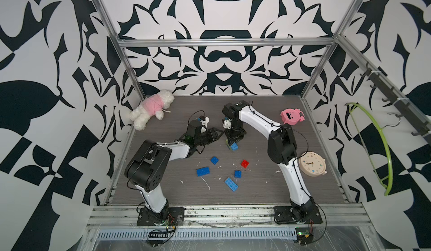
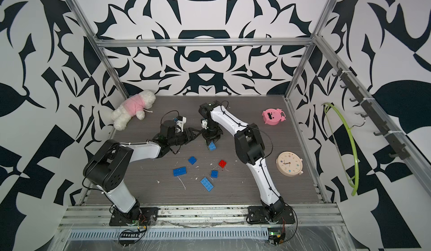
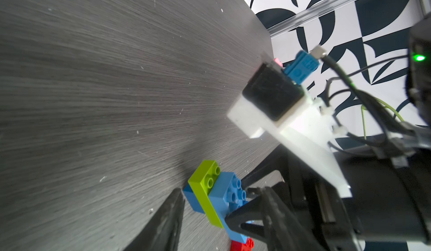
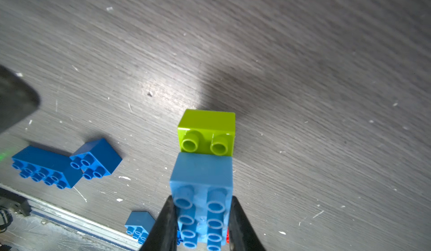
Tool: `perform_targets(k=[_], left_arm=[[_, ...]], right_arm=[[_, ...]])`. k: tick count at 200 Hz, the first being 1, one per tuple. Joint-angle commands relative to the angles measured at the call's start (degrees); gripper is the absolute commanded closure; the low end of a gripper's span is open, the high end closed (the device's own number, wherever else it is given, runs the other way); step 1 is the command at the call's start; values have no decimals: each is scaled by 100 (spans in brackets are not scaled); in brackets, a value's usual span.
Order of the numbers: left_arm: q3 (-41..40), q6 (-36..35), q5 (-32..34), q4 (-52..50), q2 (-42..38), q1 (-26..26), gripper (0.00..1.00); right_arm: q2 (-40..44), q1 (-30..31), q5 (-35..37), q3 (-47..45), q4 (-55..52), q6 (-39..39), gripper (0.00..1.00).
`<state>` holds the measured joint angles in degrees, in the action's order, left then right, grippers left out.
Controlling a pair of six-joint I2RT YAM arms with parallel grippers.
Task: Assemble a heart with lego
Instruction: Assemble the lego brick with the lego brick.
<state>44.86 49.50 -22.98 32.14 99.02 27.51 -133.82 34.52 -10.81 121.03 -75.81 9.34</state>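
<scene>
Pinching the top blue brick [image 4: 201,175] across its short width, your right gripper [image 4: 201,214] is closed on the heart cluster [image 1: 234,146], which sits near the middle of the table [image 1: 291,191], a little toward the back edge. You have three bricks joined there: a lower blue brick [image 3: 190,197], the lime green brick [image 4: 206,131] as the middle layer, and the blue one in the jaws on top. Studs face up, toward the right wrist, the same way as the bricks lying loose. The cluster's long axis runs straight out from the jaws. The green end sticks out past the top blue brick and points toward the table's back-left side in both top views. You cannot tell from these views whether the lowest brick rests on the table. Your left gripper [image 1: 221,133] hangs just beside the right one, level with the table, its jaws partly apart and gripping nothing. The loose bricks [image 1: 203,171], four blue and the red brick [image 1: 245,163], lie scattered between the cluster and the front edge.
</scene>
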Motion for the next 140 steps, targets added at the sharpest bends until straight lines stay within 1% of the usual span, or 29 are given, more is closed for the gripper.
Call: perform_targets(k=[1,41,70,92,118,140], left_arm=[[-124,-2,-55,120,61,18,43],[-167,-66,-47,1,-77,18,43],[-206,-190,57,-234,-273,18,42],[-228,-221,139,-298,-379,18,41],[-201,-204,138,-329,-397,18,41],[-215,-208,144,-408,-455,18,41]], right_arm=[[-550,8,351,-91,-31,107,80],[-664,-21,338,117,-247,17,79],[-84,1,321,19,-104,83,78],[249,44,232,-83,-18,103,74],[473,57,252,-256,193,120,65],[667,72,237,-367,378,151,59]])
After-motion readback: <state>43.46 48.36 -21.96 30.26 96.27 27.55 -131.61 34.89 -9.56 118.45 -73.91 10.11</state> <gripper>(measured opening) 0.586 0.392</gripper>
